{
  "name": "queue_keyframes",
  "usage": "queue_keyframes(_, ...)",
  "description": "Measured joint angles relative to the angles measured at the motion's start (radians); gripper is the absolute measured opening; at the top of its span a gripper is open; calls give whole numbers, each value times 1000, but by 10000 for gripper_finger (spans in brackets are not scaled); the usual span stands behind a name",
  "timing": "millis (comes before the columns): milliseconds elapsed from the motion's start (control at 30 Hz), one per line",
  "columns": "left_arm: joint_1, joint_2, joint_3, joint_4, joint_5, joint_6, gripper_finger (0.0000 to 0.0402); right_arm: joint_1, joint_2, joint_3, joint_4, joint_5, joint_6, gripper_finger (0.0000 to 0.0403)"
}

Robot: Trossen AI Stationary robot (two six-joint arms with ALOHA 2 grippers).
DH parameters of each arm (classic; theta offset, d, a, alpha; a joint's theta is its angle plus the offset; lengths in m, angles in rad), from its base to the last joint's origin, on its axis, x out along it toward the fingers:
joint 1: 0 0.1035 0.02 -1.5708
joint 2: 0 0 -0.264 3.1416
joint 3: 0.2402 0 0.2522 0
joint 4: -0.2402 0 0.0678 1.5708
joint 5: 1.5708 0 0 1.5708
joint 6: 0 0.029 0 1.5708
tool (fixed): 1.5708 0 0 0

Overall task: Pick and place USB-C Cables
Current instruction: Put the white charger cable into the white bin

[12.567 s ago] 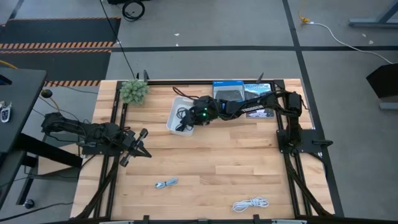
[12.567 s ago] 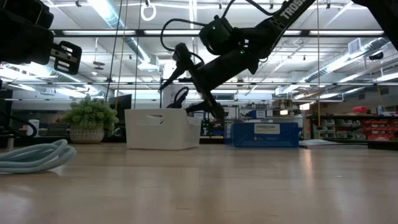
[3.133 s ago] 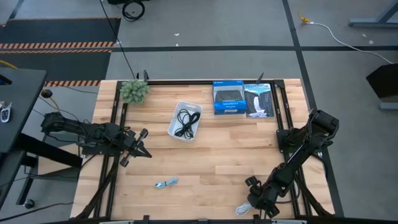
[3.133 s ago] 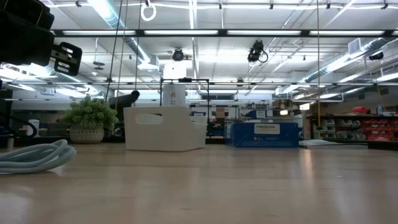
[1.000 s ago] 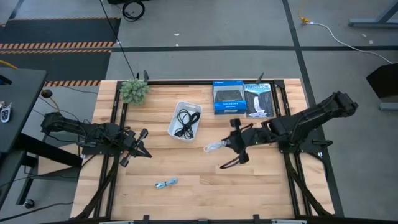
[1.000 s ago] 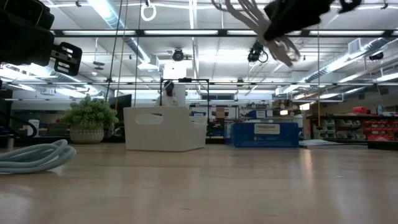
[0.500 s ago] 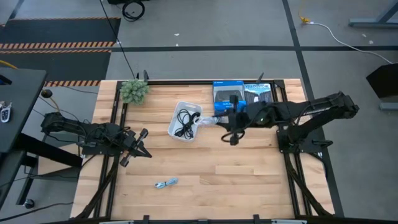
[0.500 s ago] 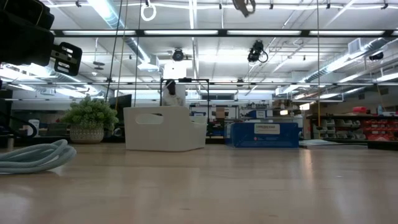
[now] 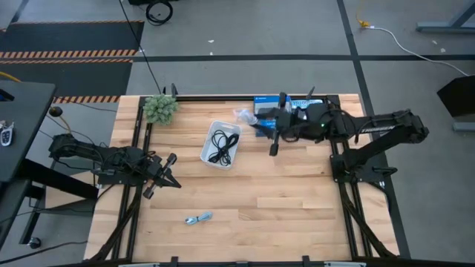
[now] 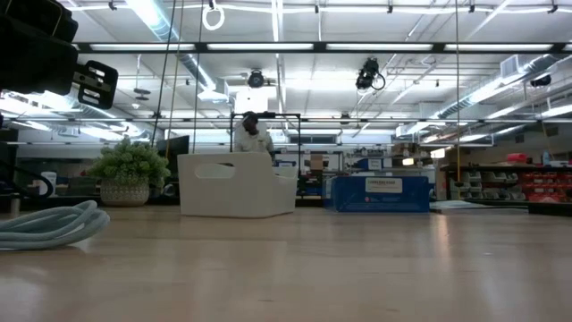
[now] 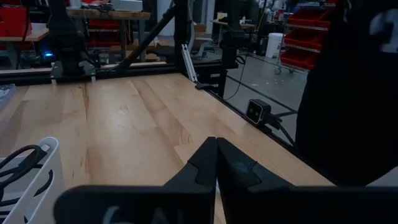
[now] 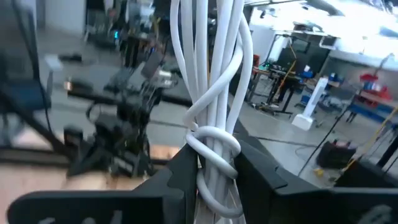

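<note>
wooden table (image 9: 297,193): plant (image 9: 159,108), blue boxes (image 9: 272,111) near white bin (image 9: 209,138).

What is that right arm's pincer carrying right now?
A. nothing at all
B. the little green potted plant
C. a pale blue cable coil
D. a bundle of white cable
D: the right wrist view shows the right pincer shut on a looped bundle of thin white cable, while the pale blue cable coil lies on the wooden table.
</note>
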Motion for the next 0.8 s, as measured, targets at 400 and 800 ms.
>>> queue_keyframes(400,0,0,0,0,0,0,11,-134,51,0,9,-161,564,93)
queue_keyframes(800,0,0,0,1,0,0,11,-207,272,-1,-4,-372,1064,93)
